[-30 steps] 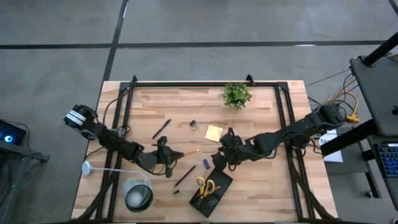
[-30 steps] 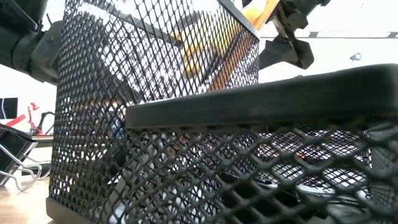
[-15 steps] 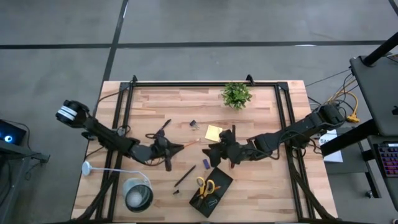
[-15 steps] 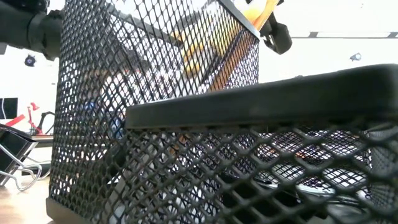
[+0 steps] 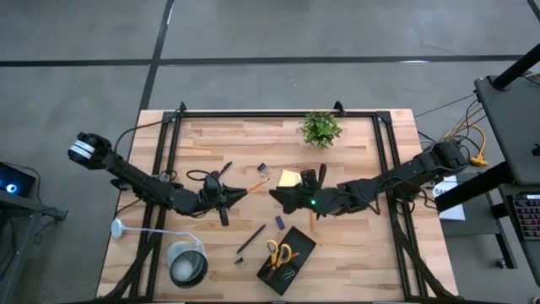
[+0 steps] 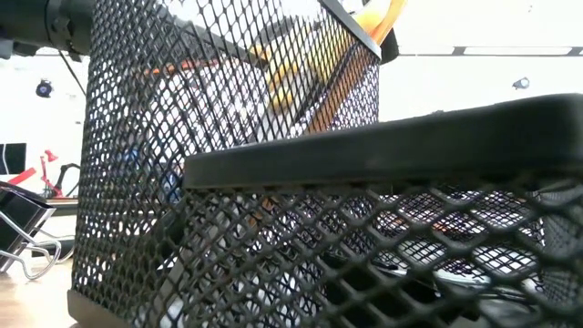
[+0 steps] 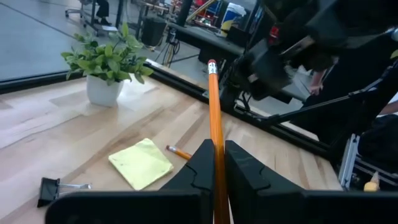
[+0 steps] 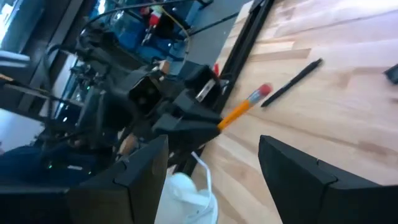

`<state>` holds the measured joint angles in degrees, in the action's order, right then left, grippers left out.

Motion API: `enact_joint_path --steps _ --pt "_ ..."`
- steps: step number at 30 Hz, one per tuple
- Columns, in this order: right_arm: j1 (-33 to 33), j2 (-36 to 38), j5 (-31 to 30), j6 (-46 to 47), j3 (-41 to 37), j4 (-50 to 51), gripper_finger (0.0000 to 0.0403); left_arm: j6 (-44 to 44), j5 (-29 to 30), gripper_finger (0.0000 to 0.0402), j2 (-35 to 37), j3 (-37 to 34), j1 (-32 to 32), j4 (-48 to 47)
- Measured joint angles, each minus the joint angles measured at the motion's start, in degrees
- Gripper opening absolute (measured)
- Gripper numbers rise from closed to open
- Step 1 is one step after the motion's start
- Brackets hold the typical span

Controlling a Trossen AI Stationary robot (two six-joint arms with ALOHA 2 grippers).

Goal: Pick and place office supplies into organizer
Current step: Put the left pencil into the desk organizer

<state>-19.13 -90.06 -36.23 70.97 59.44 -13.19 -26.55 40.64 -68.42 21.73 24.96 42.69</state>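
Observation:
My left gripper (image 5: 228,195) is left of the table's middle, shut on an orange pencil (image 5: 251,186) whose eraser end (image 7: 211,63) points at my right gripper (image 5: 278,196). That gripper is open, a short way from the eraser (image 8: 265,90). The black mesh organizer (image 5: 287,257) stands near the front edge with the yellow-handled scissors (image 5: 279,251) in it, and it fills the low view (image 6: 273,164). On the table lie the yellow sticky-note pad (image 7: 141,163), a binder clip (image 7: 50,186), a second pencil (image 7: 178,152), two black pens (image 5: 219,173) (image 5: 251,239) and a blue piece (image 5: 279,222). My left gripper pinches the pencil between its two fingers (image 7: 202,165), on the part away from the eraser (image 7: 217,155). The pencil runs along the fingers and sticks out forward past their tips. It is lifted clear of the table, roughly level, pointing toward the table's right.
A small potted plant (image 5: 321,128) stands near the far edge. A round white lamp (image 5: 186,263) sits at the near left corner. Black rails (image 5: 173,143) run along the table's sides. Bare wood shows at the far left and near right.
My left gripper has risen and drawn a little toward the far edge, lifting the pencil off the table. My right gripper has moved from above the organizer toward the table's left and far side, up to the pencil's eraser end.

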Motion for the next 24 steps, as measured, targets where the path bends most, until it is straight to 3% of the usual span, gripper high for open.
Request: enact_joint_path --steps 11,24 --pt "2.39 -1.18 2.49 1.95 -0.07 0.59 0.0235 1.43 -0.05 0.0002 -0.10 4.08 -0.26 -0.09" --pt "3.52 -9.45 5.22 -0.95 6.16 -4.98 0.0235 -1.62 -1.09 0.0002 -1.73 4.53 -0.25 -0.89"
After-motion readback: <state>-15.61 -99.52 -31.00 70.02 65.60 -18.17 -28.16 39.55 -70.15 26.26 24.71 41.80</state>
